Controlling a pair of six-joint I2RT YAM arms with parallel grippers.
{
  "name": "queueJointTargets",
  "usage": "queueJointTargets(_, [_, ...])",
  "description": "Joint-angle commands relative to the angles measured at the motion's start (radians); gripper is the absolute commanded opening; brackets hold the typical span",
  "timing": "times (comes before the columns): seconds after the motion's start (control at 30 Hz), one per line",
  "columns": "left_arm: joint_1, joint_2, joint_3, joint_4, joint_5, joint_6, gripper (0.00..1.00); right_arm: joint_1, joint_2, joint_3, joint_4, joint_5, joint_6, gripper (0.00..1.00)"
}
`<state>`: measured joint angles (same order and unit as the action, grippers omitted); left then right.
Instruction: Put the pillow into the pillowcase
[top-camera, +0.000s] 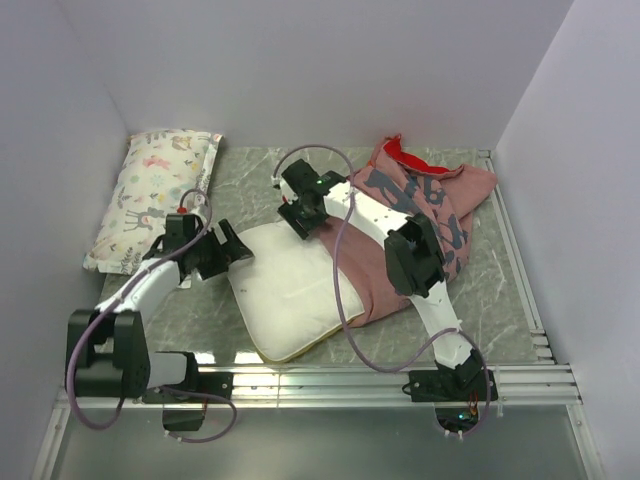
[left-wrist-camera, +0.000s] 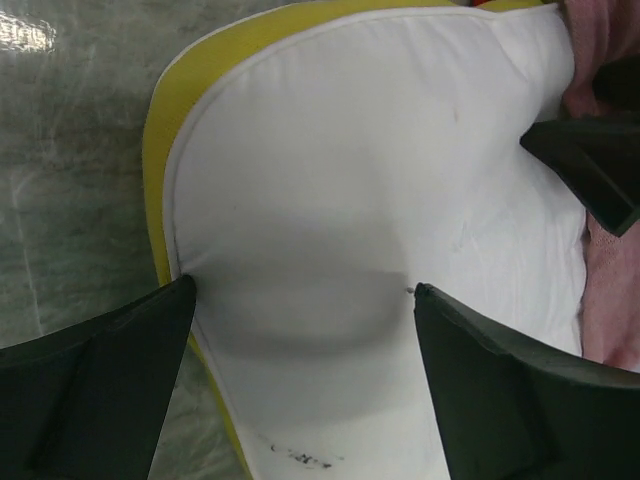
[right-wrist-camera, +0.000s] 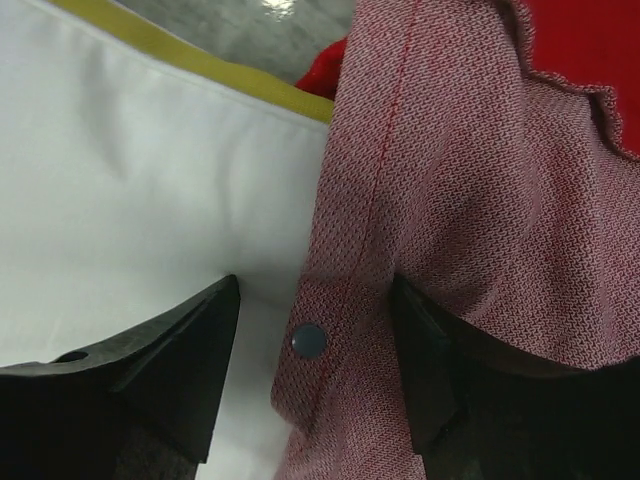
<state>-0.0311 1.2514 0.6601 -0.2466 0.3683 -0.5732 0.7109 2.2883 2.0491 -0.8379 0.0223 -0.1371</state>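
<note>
The cream pillow (top-camera: 290, 290) with a yellow edge band lies in the middle of the table. Its right part lies against the dull pink pillowcase (top-camera: 425, 205), which is crumpled at the back right with red showing at its far end. My left gripper (top-camera: 240, 250) is open at the pillow's left corner. In the left wrist view the pillow (left-wrist-camera: 380, 170) fills the gap between the spread fingers (left-wrist-camera: 120, 370). My right gripper (top-camera: 300, 222) is open at the pillow's far edge. In the right wrist view the pillowcase hem (right-wrist-camera: 340, 290) with a dark snap button (right-wrist-camera: 308, 340) lies between the jaws, beside the pillow (right-wrist-camera: 130, 170).
A white animal-print pillow (top-camera: 155, 195) lies at the back left against the wall. Metal rails (top-camera: 380, 380) run along the table's near edge and right side. Grey walls enclose the table on three sides.
</note>
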Motion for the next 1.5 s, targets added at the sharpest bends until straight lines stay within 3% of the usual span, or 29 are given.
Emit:
queueJointTargets(0.0, [0.005,0.074,0.052,0.021,-0.015,-0.028,0.96,-0.001,-0.039,0.039,0.017,0.137,0.01,0.65])
queueJointTargets(0.07, [0.005,0.127,0.052,0.036,-0.012,-0.03,0.92,-0.001,-0.039,0.01,0.036,0.166,0.008,0.59])
queueJointTargets(0.1, [0.005,0.144,0.05,0.046,-0.002,-0.031,0.89,-0.002,-0.043,0.005,0.042,0.16,0.01,0.51])
queueJointTargets(0.13, [0.005,0.176,0.049,0.078,0.015,-0.03,0.81,-0.001,-0.046,0.006,0.042,0.156,0.011,0.46])
queueJointTargets(0.27, [-0.004,0.241,0.032,0.154,0.09,-0.05,0.66,0.002,-0.073,0.051,0.017,0.079,0.021,0.36])
queueJointTargets(0.37, [-0.024,0.281,0.027,0.217,0.153,-0.068,0.51,0.009,-0.076,0.056,0.022,0.062,0.011,0.15])
queueJointTargets(0.4, [-0.032,0.29,0.027,0.233,0.181,-0.074,0.47,0.01,-0.073,0.057,0.02,0.062,0.011,0.0])
queueJointTargets(0.43, [-0.039,0.302,0.024,0.266,0.205,-0.086,0.35,0.009,-0.066,0.075,0.011,0.036,0.014,0.0])
queueJointTargets(0.5, [-0.07,0.31,0.029,0.332,0.248,-0.106,0.25,0.009,-0.067,0.097,-0.009,-0.048,0.031,0.0])
queueJointTargets(0.53, [-0.082,0.313,0.029,0.36,0.292,-0.14,0.14,0.013,-0.078,0.103,-0.003,-0.171,0.045,0.0])
queueJointTargets(0.63, [-0.144,0.31,0.038,0.502,0.383,-0.253,0.0,0.056,-0.118,0.169,-0.01,-0.425,0.086,0.0])
queueJointTargets(0.77, [-0.199,0.299,0.061,0.685,0.4,-0.427,0.0,0.11,-0.173,0.241,0.035,-0.9,0.213,0.0])
queueJointTargets(0.83, [-0.193,0.306,0.055,0.702,0.39,-0.494,0.0,0.11,-0.19,0.214,0.133,-0.982,0.279,0.0])
queueJointTargets(0.93, [-0.149,0.307,0.001,0.702,0.344,-0.543,0.0,0.069,-0.185,0.189,0.183,-0.98,0.337,0.0])
queueJointTargets(1.07, [-0.101,0.301,-0.071,0.647,0.278,-0.524,0.01,0.006,-0.155,0.135,0.14,-0.793,0.248,0.0])
queueJointTargets(1.1, [-0.101,0.293,-0.07,0.63,0.259,-0.49,0.01,-0.014,-0.148,0.12,0.099,-0.75,0.222,0.12])
queueJointTargets(1.13, [-0.101,0.289,-0.063,0.601,0.256,-0.472,0.24,-0.027,-0.147,0.115,0.073,-0.724,0.199,0.22])
queueJointTargets(1.17, [-0.096,0.284,-0.045,0.565,0.261,-0.456,0.43,-0.037,-0.15,0.111,0.004,-0.704,0.159,0.57])
queueJointTargets(1.2, [-0.093,0.269,-0.03,0.522,0.289,-0.433,0.52,-0.068,-0.161,0.091,-0.031,-0.694,0.145,0.68])
queueJointTargets(1.27, [-0.089,0.24,0.044,0.413,0.299,-0.28,0.62,-0.111,-0.249,0.021,-0.064,-0.674,0.111,0.79])
queueJointTargets(1.3, [-0.089,0.193,0.073,0.268,0.29,-0.199,0.65,-0.138,-0.297,-0.1,-0.053,-0.67,0.111,0.89])
queueJointTargets(1.4, [-0.089,0.07,0.139,0.066,0.226,0.155,0.73,-0.244,-0.511,-0.348,-0.02,-0.627,0.103,0.9])
queueJointTargets(1.47, [-0.116,0.011,0.162,-0.003,0.192,0.29,0.89,-0.319,-0.646,-0.455,-0.018,-0.564,0.085,0.91])
